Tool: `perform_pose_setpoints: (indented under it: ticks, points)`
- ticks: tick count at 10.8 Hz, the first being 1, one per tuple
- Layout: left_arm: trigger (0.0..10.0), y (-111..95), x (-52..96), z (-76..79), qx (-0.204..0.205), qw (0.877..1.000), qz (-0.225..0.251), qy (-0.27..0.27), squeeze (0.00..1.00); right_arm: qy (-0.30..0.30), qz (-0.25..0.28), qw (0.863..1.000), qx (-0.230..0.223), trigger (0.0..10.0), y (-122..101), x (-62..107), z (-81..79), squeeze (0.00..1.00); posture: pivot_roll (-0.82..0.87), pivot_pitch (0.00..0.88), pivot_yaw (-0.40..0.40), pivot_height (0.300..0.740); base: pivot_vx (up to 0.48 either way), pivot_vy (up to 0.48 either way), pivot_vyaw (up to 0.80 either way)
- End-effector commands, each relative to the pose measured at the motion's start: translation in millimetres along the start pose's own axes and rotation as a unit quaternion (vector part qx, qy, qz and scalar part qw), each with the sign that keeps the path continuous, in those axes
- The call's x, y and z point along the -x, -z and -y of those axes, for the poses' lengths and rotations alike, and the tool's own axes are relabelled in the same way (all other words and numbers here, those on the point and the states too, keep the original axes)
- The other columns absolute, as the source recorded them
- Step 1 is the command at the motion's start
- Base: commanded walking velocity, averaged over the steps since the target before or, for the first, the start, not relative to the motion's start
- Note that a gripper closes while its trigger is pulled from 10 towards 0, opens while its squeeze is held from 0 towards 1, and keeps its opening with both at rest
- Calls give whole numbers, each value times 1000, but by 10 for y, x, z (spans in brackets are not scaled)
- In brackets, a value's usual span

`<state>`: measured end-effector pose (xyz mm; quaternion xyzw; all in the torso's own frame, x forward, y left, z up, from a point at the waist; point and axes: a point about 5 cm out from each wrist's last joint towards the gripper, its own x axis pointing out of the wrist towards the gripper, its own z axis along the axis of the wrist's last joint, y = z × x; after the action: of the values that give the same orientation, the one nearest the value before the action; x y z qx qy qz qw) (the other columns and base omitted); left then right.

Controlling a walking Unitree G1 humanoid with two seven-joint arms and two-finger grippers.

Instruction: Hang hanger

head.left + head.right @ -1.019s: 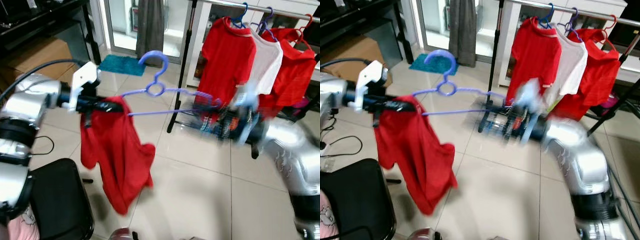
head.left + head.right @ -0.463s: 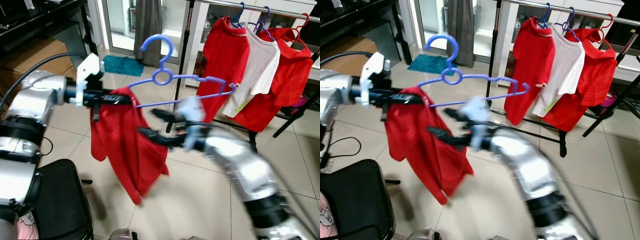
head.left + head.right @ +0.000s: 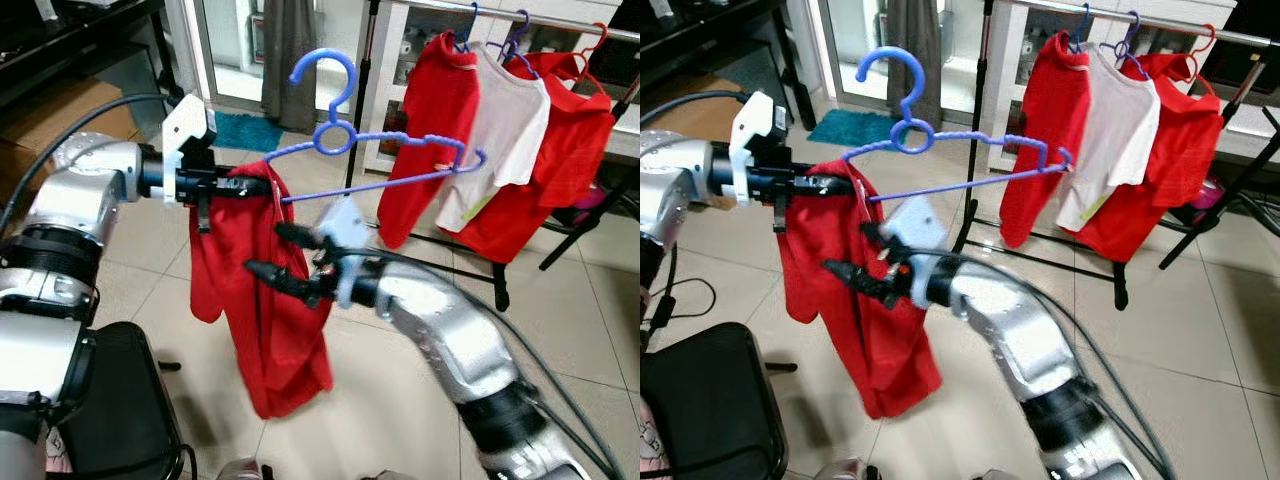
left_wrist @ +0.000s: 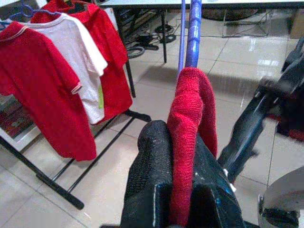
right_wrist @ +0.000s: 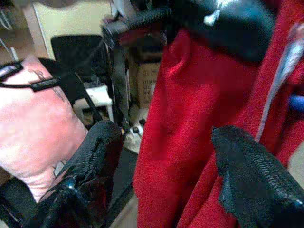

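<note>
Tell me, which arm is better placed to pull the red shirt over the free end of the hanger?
Probably the right: right gripper is open beside the red shirt; left gripper is shut on it at the blue hanger.

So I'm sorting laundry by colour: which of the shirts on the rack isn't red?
The middle shirt on the rack, on a blue hanger: it is white, while the shirts on either side, and, are red.

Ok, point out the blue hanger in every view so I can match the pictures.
Left eye: blue hanger, upper centre, above the right gripper.
Right eye: upper centre.
Left wrist: blue bar running up past the red shirt.
Right wrist: a blue end at the right edge.
Shared landmark: the red shirt.
</note>
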<state>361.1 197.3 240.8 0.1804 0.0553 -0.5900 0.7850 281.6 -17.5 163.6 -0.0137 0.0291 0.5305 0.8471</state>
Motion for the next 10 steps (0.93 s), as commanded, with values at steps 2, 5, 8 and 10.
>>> perform_pose_setpoints:
  ticks: [2,5,8,10]
  points:
    - [0,-206,3,-49,-30,999,14,-2,0,22,5,1000,9,10000,-73,-34,93,0,-41,33,4,740,0,0,0]
    - [0,-186,11,-47,-31,1000,0,-5,0,-24,40,999,15,10000,-165,299,141,0,-37,31,0,740,0,0,0]
    - [0,-188,-29,-31,-28,1000,10,2,0,36,0,999,9,10000,-30,319,303,0,-42,19,3,740,0,0,0]
    - [0,-211,-54,-24,-27,999,17,5,0,46,-8,999,9,10000,40,148,274,0,-42,20,6,740,0,0,0]
